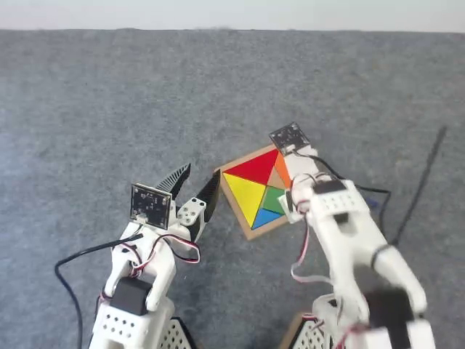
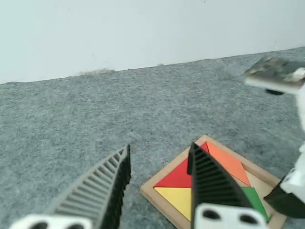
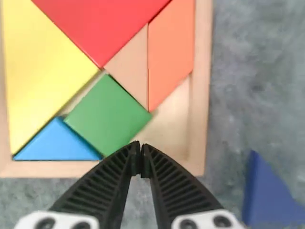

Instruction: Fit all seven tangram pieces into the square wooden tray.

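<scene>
The square wooden tray (image 1: 234, 164) lies turned on the grey carpet. It holds a red triangle (image 1: 254, 167), a yellow triangle (image 1: 247, 198), a green square (image 1: 274, 198), a small blue triangle (image 1: 265, 217) and an orange parallelogram (image 1: 282, 171). Bare wood (image 3: 171, 119) shows beside the green square (image 3: 107, 114) and the orange piece (image 3: 169, 52). My right gripper (image 3: 139, 153) is shut and empty, over the tray's rim by the green square. A dark blue piece (image 3: 264, 195) lies on the carpet outside the tray. My left gripper (image 1: 200, 174) stands open just left of the tray.
The right arm (image 1: 327, 203) covers the tray's right side from above. Black cables (image 1: 414, 196) trail over the carpet on the right, and another (image 1: 73, 262) on the left. A pale wall (image 2: 143, 33) borders the carpet's far edge.
</scene>
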{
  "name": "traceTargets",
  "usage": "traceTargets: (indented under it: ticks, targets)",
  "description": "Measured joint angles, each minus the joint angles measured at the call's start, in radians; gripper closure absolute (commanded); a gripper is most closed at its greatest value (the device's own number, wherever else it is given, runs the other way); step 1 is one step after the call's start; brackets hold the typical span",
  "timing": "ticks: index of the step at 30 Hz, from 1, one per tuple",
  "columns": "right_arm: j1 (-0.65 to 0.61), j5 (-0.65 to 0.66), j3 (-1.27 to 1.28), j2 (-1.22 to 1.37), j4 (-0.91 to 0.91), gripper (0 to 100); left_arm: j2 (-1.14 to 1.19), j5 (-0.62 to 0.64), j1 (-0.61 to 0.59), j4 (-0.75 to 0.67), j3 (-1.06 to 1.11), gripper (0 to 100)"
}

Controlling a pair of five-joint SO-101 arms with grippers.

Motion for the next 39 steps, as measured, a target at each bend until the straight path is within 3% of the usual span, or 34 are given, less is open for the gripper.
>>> traceTargets:
  ticks: [5, 12, 20, 24, 28, 32, 36, 39]
  targets:
    - [0.0, 0.0, -0.109, 0.189, 0.0, 99.1, 0.0, 0.0, 0.0, 0.0, 0.0, 80]
    - [-0.049, 0.0, -0.155, 0.218, 0.002, 99.1, 0.0, 0.0, 0.0, 0.0, 0.0, 80]
    - [-0.028, -0.008, -0.153, -0.032, 0.12, 98.7, 0.0, 0.0, 0.0, 0.0, 0.0, 80]
    - [-0.012, 0.009, -0.155, -0.167, 0.272, 90.9, 0.0, 0.0, 0.0, 0.0, 0.0, 80]
    - [0.127, 0.028, -0.206, -0.181, 0.385, 81.6, 0.0, 0.0, 0.0, 0.0, 0.0, 80]
    - [0.275, 0.164, -0.292, -0.097, 0.448, 80.1, 0.0, 0.0, 0.0, 0.0, 0.0, 80]
    - [0.298, 0.408, -0.333, 0.052, 0.542, 80.1, 0.0, 0.0, 0.0, 0.0, 0.0, 80]
    - [0.305, 0.462, -0.334, 0.141, 0.54, 80.1, 0.0, 0.0, 0.0, 0.0, 0.0, 80]
